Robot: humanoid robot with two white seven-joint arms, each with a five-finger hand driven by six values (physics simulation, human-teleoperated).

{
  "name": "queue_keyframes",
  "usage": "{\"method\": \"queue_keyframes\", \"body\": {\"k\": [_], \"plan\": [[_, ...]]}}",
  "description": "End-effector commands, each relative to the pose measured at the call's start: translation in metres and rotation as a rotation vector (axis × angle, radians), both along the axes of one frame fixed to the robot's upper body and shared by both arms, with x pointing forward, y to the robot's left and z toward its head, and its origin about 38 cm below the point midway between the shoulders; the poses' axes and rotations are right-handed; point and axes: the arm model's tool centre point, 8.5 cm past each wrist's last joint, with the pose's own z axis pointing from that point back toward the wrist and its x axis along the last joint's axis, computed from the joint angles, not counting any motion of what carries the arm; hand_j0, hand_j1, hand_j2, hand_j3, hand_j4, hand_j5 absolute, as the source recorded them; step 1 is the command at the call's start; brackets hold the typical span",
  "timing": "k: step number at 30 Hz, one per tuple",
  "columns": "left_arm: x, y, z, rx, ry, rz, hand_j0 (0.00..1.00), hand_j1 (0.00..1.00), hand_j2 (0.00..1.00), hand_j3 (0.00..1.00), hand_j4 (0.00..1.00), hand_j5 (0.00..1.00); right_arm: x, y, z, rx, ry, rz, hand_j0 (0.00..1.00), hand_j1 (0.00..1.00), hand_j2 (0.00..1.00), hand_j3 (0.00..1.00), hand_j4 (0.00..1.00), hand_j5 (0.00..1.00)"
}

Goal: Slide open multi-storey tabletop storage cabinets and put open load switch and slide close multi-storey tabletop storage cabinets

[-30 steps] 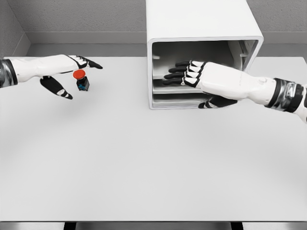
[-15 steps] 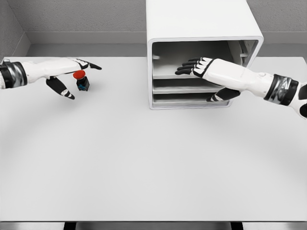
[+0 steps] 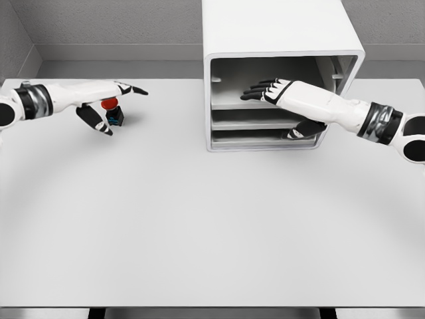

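Switch point(image 3: 113, 111) near table point(image 3: 199, 219) far-left edge, open left hand point(image 3: 105, 100) straddling it, right hand point(image 3: 282, 94) flat, empty, inside open cabinet point(image 3: 282, 40)

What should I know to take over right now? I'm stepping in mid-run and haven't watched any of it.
Left robot hand: fingers spread around the red-topped load switch at the table's far left, not visibly gripping it; the switch stands on the table.
Right robot hand: open, fingers extended flat into the upper level of the white storage cabinet, thumb lower by the bottom drawers.
Done: the cabinet's upper level looks open and empty.
Left: grasp the switch, carry it across to the cabinet, place it inside, slide the cabinet closed.
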Motion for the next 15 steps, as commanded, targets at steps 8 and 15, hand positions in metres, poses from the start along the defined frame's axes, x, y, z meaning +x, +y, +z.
{"method": "queue_keyframes", "body": {"k": [8, 15], "plan": [[0.008, 0.015, -0.008, 0.000, 0.033, 0.075, 1.00, 1.00, 1.00, 1.00, 1.00, 1.00, 0.017, 0.000, -0.016, 0.006, 0.040, -0.048, 1.00, 1.00, 1.00, 1.00, 1.00, 1.00], [0.014, 0.014, -0.020, -0.009, 0.067, 0.111, 1.00, 1.00, 1.00, 1.00, 1.00, 1.00, 0.023, -0.001, -0.027, 0.007, 0.064, -0.074, 1.00, 1.00, 1.00, 1.00, 1.00, 1.00]]}}
